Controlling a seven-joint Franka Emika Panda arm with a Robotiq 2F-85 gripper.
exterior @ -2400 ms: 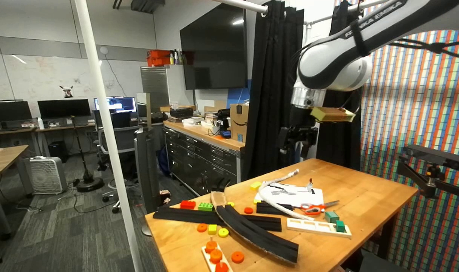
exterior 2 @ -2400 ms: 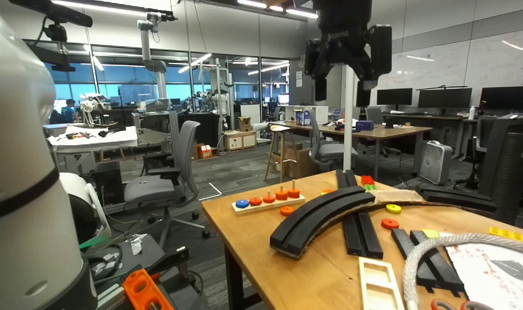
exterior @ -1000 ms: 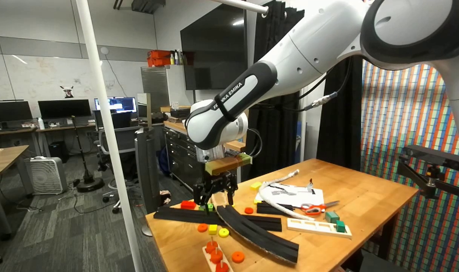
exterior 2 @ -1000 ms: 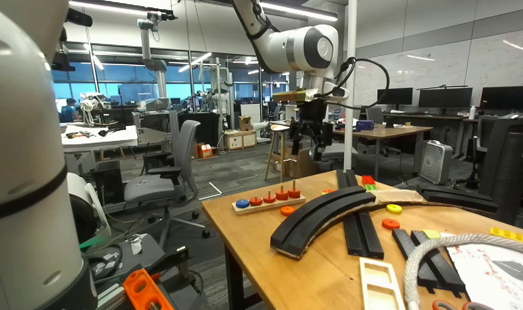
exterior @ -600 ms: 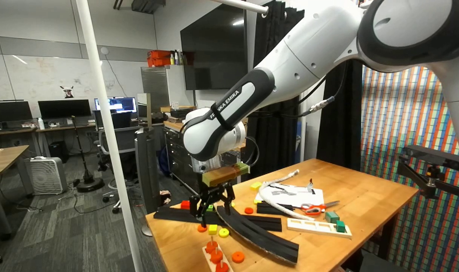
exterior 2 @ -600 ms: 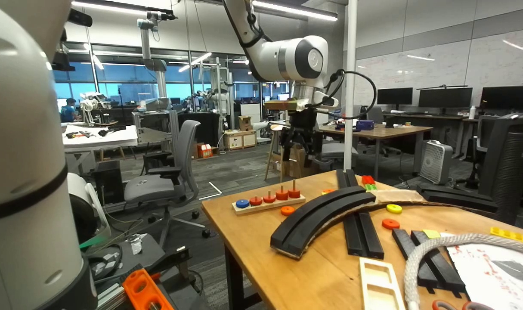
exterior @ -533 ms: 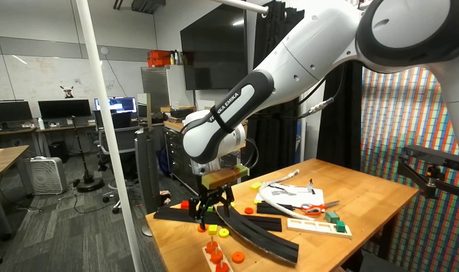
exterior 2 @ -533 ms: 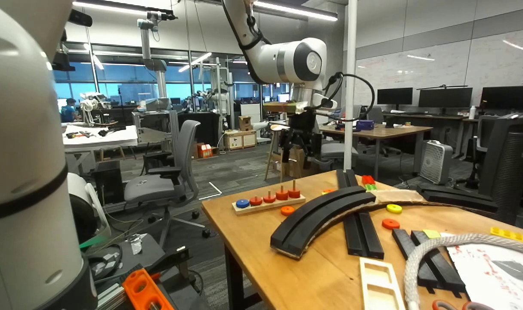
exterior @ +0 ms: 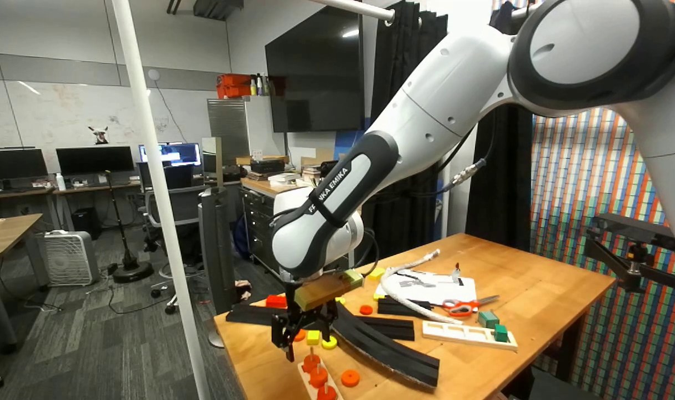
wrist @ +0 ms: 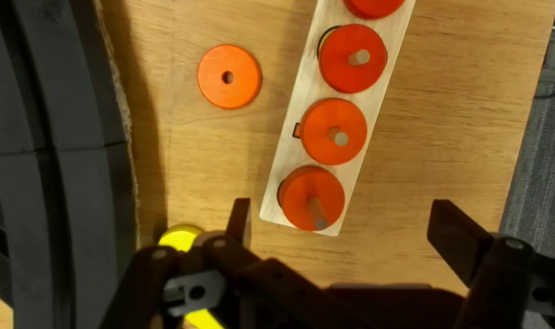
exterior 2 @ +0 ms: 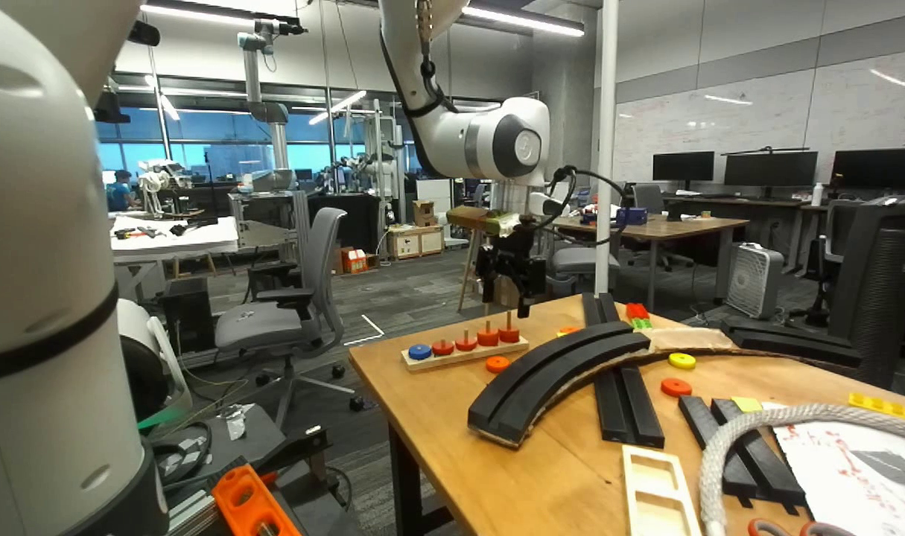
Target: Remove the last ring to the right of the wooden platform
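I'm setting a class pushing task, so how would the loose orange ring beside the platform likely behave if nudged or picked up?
Nudged, the ring will probably slide rather than roll, since it lies flat on the table. Its crisp outline suggests stiffness when gripped. Stood on edge, its round rim might roll.

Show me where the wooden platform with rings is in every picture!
In an exterior view: wooden platform at the bottom edge, cut off.
In an exterior view: wooden platform, whole, just below the middle.
Wrist view: wooden platform runs from the top edge past the middle.
Shared landmark: an orange ring between it and the curved black track.
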